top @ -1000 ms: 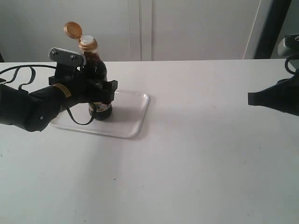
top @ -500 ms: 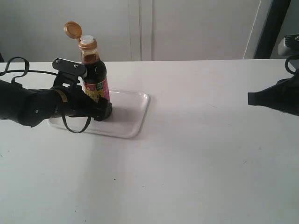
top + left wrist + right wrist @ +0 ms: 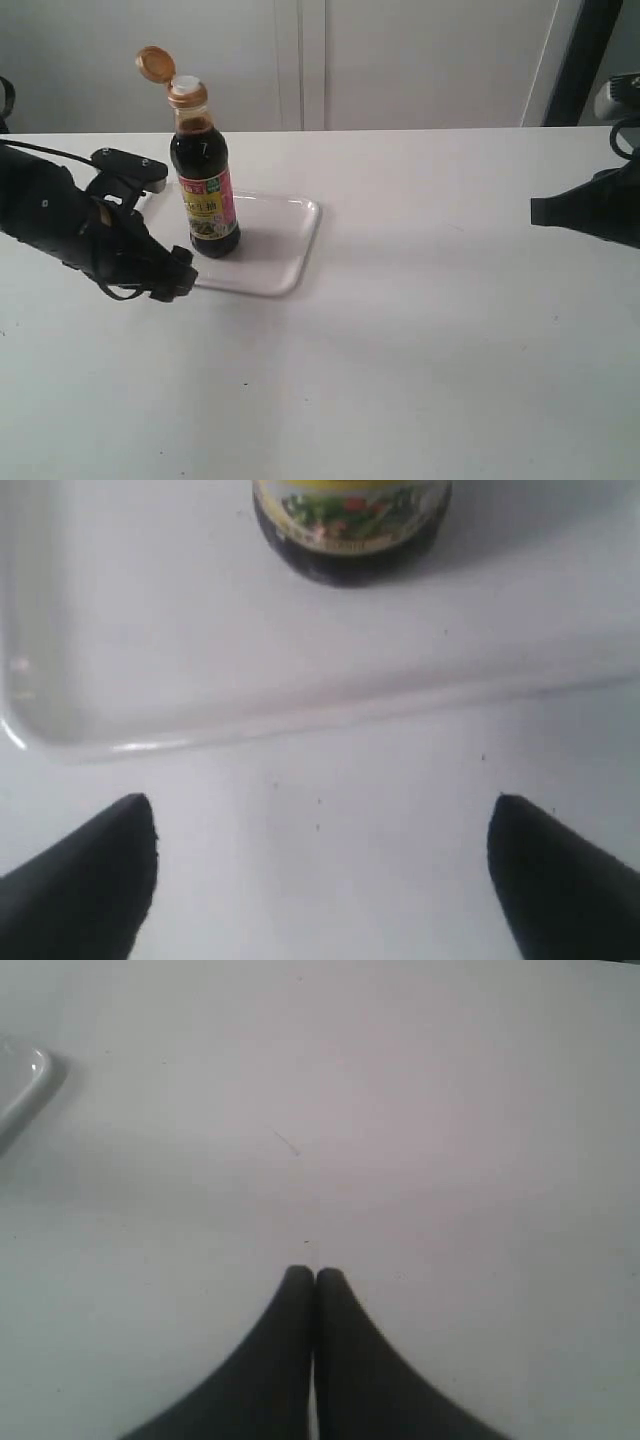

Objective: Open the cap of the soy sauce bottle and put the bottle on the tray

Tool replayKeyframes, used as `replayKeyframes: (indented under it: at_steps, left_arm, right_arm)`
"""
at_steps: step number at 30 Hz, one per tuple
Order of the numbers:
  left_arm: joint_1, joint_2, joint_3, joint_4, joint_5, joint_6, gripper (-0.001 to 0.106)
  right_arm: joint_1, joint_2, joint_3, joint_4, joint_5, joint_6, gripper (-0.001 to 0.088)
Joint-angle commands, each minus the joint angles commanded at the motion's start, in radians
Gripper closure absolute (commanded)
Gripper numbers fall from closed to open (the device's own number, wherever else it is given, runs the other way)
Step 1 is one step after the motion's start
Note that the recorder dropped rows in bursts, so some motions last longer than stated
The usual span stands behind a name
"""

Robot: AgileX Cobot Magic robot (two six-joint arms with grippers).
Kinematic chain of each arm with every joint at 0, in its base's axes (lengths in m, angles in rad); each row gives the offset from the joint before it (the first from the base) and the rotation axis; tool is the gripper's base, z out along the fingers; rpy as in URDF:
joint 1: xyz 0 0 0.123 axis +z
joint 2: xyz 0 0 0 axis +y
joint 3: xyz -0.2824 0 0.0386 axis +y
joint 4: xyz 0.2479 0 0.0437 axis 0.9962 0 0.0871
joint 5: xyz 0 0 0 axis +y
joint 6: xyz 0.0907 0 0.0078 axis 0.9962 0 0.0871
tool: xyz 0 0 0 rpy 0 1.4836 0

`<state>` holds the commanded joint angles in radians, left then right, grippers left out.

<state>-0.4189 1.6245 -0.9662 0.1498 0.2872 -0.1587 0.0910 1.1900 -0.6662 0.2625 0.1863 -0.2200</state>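
Observation:
The soy sauce bottle point(image 3: 204, 180) stands upright on the white tray point(image 3: 275, 245), dark liquid inside and a red, yellow and green label on its front. Its orange-brown cap point(image 3: 154, 63) is flipped open and hangs back from the neck, baring the white spout. My left gripper point(image 3: 172, 280) is open, off the tray's near edge and apart from the bottle. In the left wrist view the bottle's base point(image 3: 350, 530) sits on the tray point(image 3: 120, 660) beyond my open left gripper point(image 3: 320, 825). My right gripper point(image 3: 315, 1275) is shut on nothing, far right point(image 3: 540, 212).
The white table point(image 3: 400, 350) spreads around the tray. A pale wall with a vertical seam point(image 3: 300, 60) stands behind it, and a dark post point(image 3: 580, 60) rises at the back right. One corner of the tray point(image 3: 25, 1085) shows in the right wrist view.
My left gripper let go of the bottle, opened and drew back toward the table's near side. The bottle stays upright on the tray. The right arm has not moved.

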Motion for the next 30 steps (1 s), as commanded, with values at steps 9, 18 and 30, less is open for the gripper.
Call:
replayKeyframes:
  at_steps: [9, 18, 30]
  left_arm:
    - [0.000, -0.145, 0.000, 0.000, 0.195, 0.073, 0.105]
    - [0.000, -0.206, -0.001, 0.057, 0.444, 0.089, 0.105]
    - [0.128, -0.391, -0.001, -0.009, 0.592, 0.096, 0.105]
  right_arm:
    - [0.006, 0.000, -0.002, 0.013, 0.144, -0.070, 0.0868]
    - [0.006, 0.036, -0.082, -0.101, 0.482, -0.072, 0.0868]
    - [-0.045, -0.002, -0.088, -0.189, 0.562, 0.043, 0.0868]
